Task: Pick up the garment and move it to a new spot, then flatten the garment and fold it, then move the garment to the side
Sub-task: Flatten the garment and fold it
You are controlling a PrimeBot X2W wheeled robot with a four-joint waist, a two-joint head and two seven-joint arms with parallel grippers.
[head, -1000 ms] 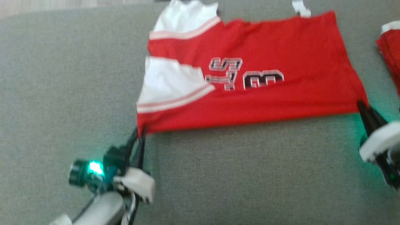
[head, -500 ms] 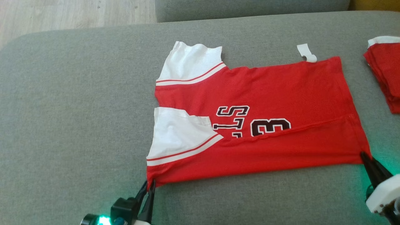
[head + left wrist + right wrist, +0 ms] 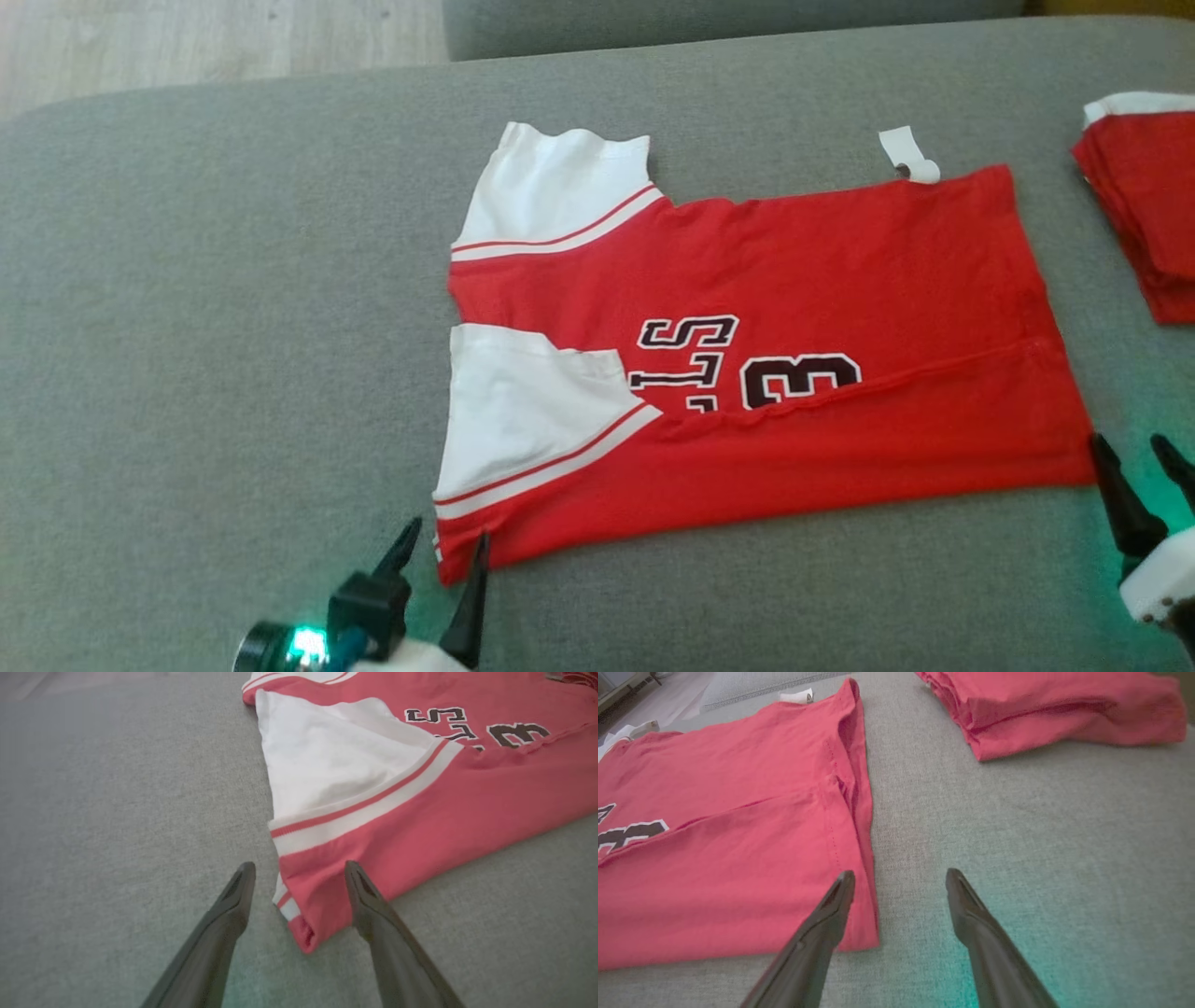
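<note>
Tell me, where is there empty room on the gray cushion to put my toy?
Biggest bare patch: the gray cushion left of the red jersey. Another strip runs along the near edge, between the left gripper and right gripper. It's crowded on the right, where only a narrow gap separates the jersey from the folded red pile.

The garment [image 3: 822,271] is showing red, with white red-striped sleeves [image 3: 523,411] and black white-edged letters [image 3: 798,378]; the pile [image 3: 1144,205] at 3 o'clock is showing red, the sofa [image 3: 215,280] grey.
</note>
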